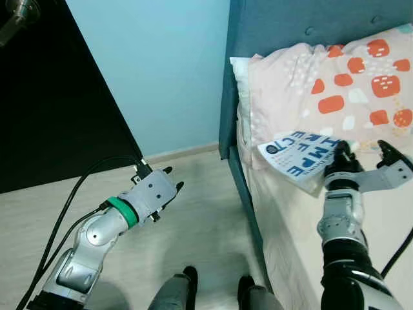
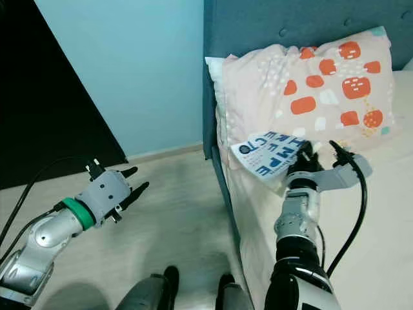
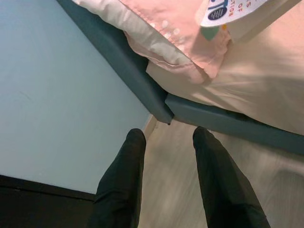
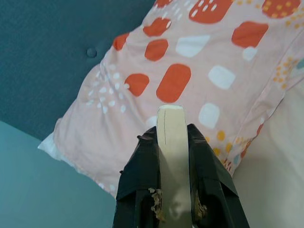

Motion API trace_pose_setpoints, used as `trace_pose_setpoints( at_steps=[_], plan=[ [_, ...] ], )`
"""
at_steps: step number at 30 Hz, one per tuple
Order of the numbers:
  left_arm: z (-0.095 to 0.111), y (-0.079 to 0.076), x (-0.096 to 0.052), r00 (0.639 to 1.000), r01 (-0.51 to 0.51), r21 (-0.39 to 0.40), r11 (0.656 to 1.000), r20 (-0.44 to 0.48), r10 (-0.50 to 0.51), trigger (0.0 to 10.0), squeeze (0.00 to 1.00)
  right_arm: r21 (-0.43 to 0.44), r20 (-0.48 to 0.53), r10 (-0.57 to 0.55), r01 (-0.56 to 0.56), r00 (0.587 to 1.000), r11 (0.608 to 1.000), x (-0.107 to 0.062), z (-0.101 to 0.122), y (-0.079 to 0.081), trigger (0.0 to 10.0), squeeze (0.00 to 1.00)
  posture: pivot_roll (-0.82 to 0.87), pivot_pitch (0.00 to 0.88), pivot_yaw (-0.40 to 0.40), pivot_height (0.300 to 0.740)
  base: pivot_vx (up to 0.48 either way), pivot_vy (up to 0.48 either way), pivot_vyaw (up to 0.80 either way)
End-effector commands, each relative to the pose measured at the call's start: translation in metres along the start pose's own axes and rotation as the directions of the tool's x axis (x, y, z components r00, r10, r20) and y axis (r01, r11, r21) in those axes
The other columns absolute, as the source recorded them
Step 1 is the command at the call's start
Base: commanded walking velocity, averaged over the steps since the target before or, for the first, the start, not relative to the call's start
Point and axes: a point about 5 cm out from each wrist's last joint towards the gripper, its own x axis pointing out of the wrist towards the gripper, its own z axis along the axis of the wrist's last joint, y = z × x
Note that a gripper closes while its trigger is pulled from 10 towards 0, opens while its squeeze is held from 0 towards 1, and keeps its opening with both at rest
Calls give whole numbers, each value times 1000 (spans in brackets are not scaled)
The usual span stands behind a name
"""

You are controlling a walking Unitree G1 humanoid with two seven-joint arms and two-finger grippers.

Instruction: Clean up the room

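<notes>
Right wrist view, I see my right gripper (image 4: 173, 209) clenched on the white blue-lettered book (image 1: 298, 157), pink orange-spotted pillow (image 1: 335, 84) at twelve o'clock, left gripper (image 1: 169, 181) out of view.

The left arm bends at the elbow and reaches forward and slightly inward, its wrist ringed by a green band, black cables trailing back from the forearm. The left hand (image 1: 169, 184) hangs in the air with its two black fingers (image 3: 121, 185) spread apart and nothing between them. The right arm rises almost straight up from below. The right hand (image 2: 308, 154) has its fingers (image 4: 142, 175) pressed against both sides of a thin pale slab.
</notes>
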Motion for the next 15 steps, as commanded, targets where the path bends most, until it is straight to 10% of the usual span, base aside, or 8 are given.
trace_pose_setpoints(
  at_steps=[1,15],
  plan=[
    [-4,-6,-2,1000,8,-19,1000,-17,-8,10000,0,-23,68,23,-21,997,1000,1,14,0,10000,0,203,281,105,715,0,0,0],
    [-2,-11,5,1000,4,-34,999,-10,-4,10000,0,20,177,58,-62,982,998,11,39,4,10000,0,185,207,91,675,0,0,0]
  ],
)
